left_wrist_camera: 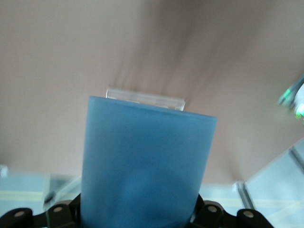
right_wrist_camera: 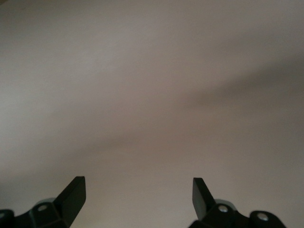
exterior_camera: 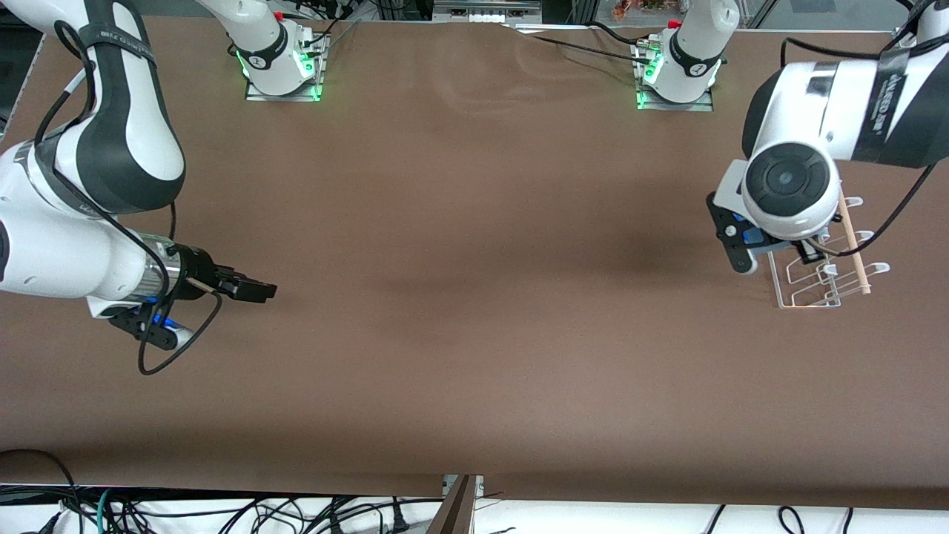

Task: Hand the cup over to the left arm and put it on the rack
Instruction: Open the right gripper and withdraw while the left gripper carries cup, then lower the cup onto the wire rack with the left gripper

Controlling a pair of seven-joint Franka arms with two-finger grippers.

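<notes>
From where I stand, the right gripper (exterior_camera: 256,289) is the nearer of the two to the front camera's edge of the brown table (exterior_camera: 474,356), hanging high at the right arm's end with nothing in it; its wrist view shows the two black fingers (right_wrist_camera: 71,194) spread wide apart over bare tabletop, so this arm is simply waiting. Farther up, at the left arm's end, the left gripper (exterior_camera: 804,252) hangs over the rack (exterior_camera: 815,285), whose clear pegs and thin wooden dowel (exterior_camera: 852,241) stick out from under the wrist. The cup (left_wrist_camera: 145,166) is in that claw: the left wrist view shows the blue wall filling the space between the finger mounts, clamped on both sides, with a pale edge that may be part of the rack just past its rim. The front view hides the cup almost wholly beneath the wrist, while the wrist view shows no pegs, so neither settles how the cup's mouth lines up with a peg. That is the risk I see: if the cup is let go off-centre, it could catch a peg's tip, tip sideways and roll onto the table, or nudge the light rack out of place.
</notes>
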